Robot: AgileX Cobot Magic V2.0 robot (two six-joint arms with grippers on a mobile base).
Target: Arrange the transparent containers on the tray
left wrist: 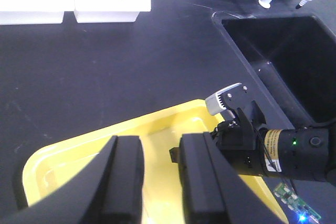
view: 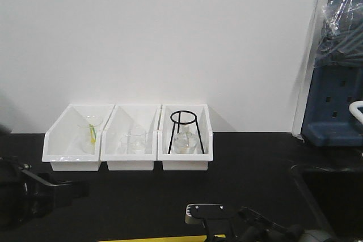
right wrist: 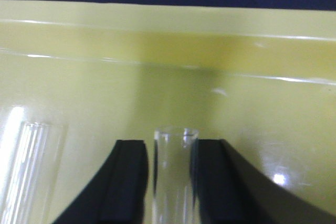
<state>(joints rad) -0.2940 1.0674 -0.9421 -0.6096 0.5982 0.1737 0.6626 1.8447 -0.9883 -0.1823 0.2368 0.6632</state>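
Note:
The yellow tray [right wrist: 157, 51] fills the right wrist view. My right gripper [right wrist: 169, 150] is low over it, shut on the neck of a clear glass container [right wrist: 175, 182]. Another clear glass piece [right wrist: 26, 177] lies on the tray to the left. In the left wrist view my left gripper [left wrist: 160, 148] hangs open over the tray [left wrist: 68, 150] with nothing between its fingers, and the right gripper [left wrist: 241, 140] sits at the tray's right side. Three more transparent containers [view: 91, 134] [view: 134, 140] [view: 184, 141] stand in the white bins at the back.
Three white bins [view: 129, 162] line the wall, and the right one holds a black ring stand [view: 185, 130]. A black recessed sink [left wrist: 283, 56] lies right of the tray. Blue equipment [view: 334, 100] stands at the far right. Only a sliver of the tray [view: 170, 238] shows in the front view.

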